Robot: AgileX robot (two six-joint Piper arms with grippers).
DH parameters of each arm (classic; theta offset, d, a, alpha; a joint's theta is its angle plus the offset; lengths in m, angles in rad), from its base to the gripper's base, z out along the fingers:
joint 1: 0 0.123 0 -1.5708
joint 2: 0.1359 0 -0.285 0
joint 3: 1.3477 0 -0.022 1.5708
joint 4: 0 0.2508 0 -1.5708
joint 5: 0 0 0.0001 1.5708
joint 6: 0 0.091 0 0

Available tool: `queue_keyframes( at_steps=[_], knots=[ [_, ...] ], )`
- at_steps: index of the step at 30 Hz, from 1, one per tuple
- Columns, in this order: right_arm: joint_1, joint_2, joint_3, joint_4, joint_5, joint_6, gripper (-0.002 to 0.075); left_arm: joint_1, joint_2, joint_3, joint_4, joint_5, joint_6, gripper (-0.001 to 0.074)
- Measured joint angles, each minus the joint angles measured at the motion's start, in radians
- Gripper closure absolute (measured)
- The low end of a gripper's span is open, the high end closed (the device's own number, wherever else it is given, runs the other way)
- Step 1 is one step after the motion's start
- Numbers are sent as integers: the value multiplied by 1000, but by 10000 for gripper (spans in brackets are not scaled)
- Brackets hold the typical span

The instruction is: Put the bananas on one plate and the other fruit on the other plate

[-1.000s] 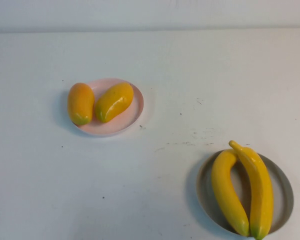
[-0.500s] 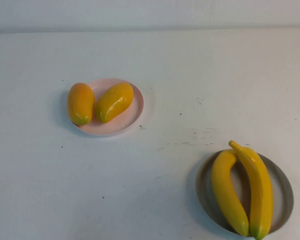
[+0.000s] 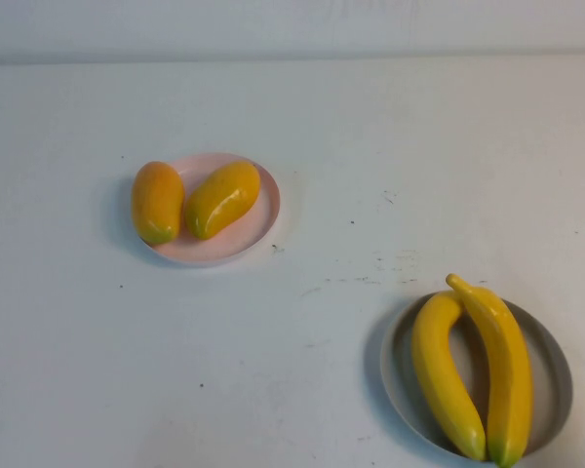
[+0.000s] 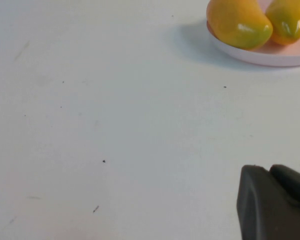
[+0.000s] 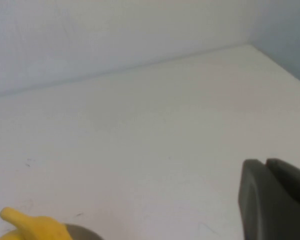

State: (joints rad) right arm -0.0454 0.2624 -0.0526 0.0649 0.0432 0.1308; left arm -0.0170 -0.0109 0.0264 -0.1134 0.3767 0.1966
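Two bananas (image 3: 444, 375) (image 3: 507, 366) lie side by side on the grey-blue plate (image 3: 558, 366) at the front right. Two mangoes (image 3: 157, 202) (image 3: 222, 198) lie on the pale pink plate (image 3: 264, 210) at the left middle. Neither gripper shows in the high view. In the left wrist view my left gripper (image 4: 267, 167) is shut and empty over bare table, well apart from the mangoes (image 4: 237, 22) and the pink plate (image 4: 270, 56). In the right wrist view my right gripper (image 5: 265, 161) is shut and empty, off to the side of a banana tip (image 5: 32, 225) and the grey plate's rim (image 5: 82, 232).
The white table (image 3: 370, 146) carries small dark specks and scuff marks. A pale wall (image 3: 292, 24) runs along its far edge. The table's far right corner (image 5: 250, 46) shows in the right wrist view.
A dark piece of my right gripper at the high view's right edge one second ago has drawn out of view. The fruit and plates have not moved.
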Motion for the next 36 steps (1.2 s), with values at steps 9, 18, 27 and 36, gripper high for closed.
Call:
queue_keyframes(
  at_steps=[9,18,27,36],
  knots=[
    [-5,-251,77,0,-4,2,743,0,0,0,0,0,0,733],
    [-5,-270,78,0,27,2,743,0,0,0,0,0,0,733],
    [30,-270,78,61,174,-190,743,0,0,0,0,0,0,733],
    [64,-270,78,67,300,-205,743,0,0,0,0,0,0,733]
  ],
)
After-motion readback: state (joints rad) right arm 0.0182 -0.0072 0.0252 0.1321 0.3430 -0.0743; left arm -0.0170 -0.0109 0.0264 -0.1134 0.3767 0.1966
